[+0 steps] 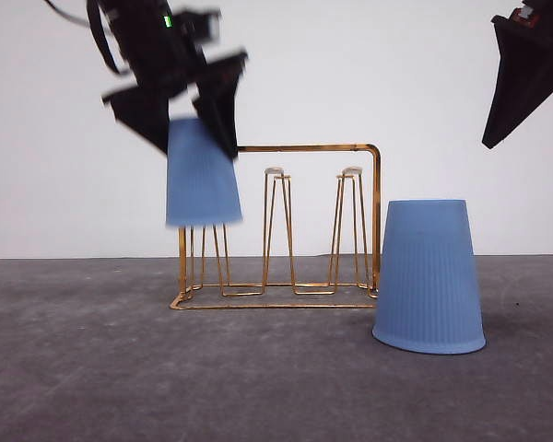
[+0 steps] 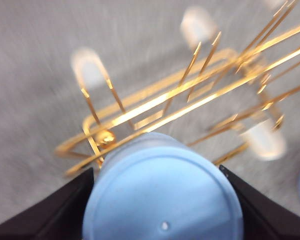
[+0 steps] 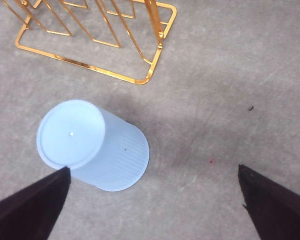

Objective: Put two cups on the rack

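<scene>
Front view: two blue cups, one wire rack, one cup aloft at the rack's left end.

Leftmost, the left gripper is motion-blurred and its fingertips are partly hidden behind the upturned cup it pinches by the closed end; that cup hangs over the left prong pair of the rack, hiding their tips, so whether it touches them cannot be told. In the left wrist view the cup's base sits clamped between the dark fingers, the rack smeared beyond. Two white-tipped prong pairs stand bare. Right of the rack, the second cup stands mouth-down on the grey table, just beside the rack's base. The right gripper is cut off at the frame edge, spread wide, holding nothing, above that cup.
</scene>
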`<state>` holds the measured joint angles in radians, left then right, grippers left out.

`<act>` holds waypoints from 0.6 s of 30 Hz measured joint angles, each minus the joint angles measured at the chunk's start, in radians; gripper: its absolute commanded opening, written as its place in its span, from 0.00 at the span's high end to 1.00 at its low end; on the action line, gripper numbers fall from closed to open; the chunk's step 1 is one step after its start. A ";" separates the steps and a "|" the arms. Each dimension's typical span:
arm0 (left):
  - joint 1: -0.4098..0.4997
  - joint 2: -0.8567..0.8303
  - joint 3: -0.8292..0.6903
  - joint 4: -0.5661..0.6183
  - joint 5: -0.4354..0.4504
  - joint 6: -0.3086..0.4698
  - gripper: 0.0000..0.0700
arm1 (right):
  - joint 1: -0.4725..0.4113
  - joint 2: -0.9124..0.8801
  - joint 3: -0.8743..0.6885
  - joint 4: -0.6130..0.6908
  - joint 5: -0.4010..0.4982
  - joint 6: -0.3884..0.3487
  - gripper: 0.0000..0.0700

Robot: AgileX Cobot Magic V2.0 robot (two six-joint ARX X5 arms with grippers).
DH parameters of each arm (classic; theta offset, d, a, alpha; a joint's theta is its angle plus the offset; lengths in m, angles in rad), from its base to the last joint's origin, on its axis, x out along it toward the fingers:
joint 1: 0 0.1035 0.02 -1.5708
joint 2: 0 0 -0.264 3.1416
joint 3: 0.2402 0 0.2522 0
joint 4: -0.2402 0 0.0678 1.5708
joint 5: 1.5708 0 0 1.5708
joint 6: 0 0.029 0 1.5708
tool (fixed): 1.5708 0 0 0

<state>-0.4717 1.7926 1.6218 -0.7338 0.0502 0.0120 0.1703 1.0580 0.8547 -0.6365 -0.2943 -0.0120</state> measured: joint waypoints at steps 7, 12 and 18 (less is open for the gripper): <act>0.000 0.035 -0.002 -0.019 0.000 0.000 0.19 | 0.000 0.000 0.000 0.000 0.000 0.000 0.00; 0.000 0.034 -0.002 -0.023 0.000 0.001 0.20 | 0.000 0.000 0.000 0.000 0.000 0.000 0.00; 0.000 0.034 0.024 -0.088 0.000 0.004 0.20 | 0.009 0.000 0.000 0.027 -0.033 0.000 0.00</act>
<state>-0.4717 1.8267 1.6463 -0.8215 0.0502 0.0157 0.1790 1.0580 0.8547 -0.6099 -0.3276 -0.0120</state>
